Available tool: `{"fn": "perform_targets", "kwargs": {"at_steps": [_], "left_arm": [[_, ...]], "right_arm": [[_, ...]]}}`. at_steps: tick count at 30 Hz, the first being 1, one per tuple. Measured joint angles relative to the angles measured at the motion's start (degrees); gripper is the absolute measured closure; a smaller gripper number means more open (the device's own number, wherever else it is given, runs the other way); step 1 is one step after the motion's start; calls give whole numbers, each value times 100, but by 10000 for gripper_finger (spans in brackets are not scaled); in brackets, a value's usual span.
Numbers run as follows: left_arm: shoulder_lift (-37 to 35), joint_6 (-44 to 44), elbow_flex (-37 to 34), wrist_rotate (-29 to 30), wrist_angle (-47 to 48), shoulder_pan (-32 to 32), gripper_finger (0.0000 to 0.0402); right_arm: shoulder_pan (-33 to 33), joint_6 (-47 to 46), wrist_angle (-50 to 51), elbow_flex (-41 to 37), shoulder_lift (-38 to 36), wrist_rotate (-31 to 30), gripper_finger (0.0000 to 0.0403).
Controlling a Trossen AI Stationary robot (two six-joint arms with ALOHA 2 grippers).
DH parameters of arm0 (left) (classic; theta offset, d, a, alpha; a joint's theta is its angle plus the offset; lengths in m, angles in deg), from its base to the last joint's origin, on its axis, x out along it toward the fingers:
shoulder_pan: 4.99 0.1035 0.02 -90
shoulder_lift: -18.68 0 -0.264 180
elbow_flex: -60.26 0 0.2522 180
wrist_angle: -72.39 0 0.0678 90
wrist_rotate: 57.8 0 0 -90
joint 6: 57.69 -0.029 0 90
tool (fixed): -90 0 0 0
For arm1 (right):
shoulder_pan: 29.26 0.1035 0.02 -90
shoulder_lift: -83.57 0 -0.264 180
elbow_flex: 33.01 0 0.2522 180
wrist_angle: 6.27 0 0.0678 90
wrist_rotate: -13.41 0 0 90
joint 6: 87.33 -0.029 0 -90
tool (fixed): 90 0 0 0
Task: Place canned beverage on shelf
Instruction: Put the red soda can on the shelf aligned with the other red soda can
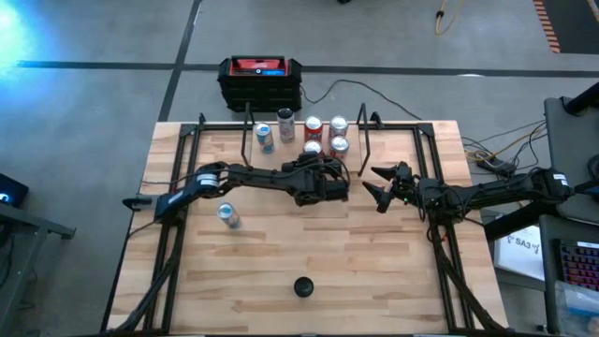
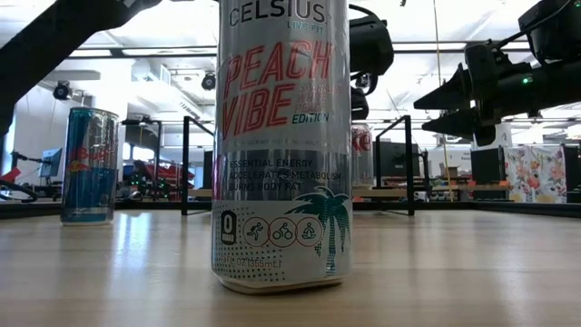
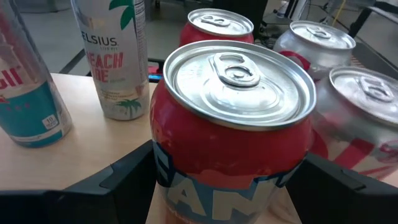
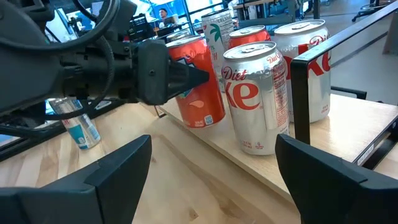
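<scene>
Two grippers are in play. Left gripper [image 1: 329, 178] pinches an orange can [image 3: 233, 134] at the near edge of the shelf [image 4: 249, 163], beside two silver cans; set it fully onto the plank before letting go. Right gripper [image 1: 379, 187] waits spread at right. The high view shows a spare can [image 1: 227, 215] left of centre.

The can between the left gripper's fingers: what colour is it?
The can is orange-red with a silver top and white-and-blue lettering; the left wrist view shows it best.
</scene>
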Motion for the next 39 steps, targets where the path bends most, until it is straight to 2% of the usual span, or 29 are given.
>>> {"fn": "perform_targets", "kwargs": {"at_steps": [18,29,39], "left_arm": [[0,-2,-11,-129,-153,130,117],[34,-188,-41,-11,-223,183,101],[48,-258,-424,215,-899,178,100]], "right_arm": [[1,-2,0,0,-1,1,76],[2,-2,0,0,-2,0,76],[0,-1,0,-2,0,1,76]]}}
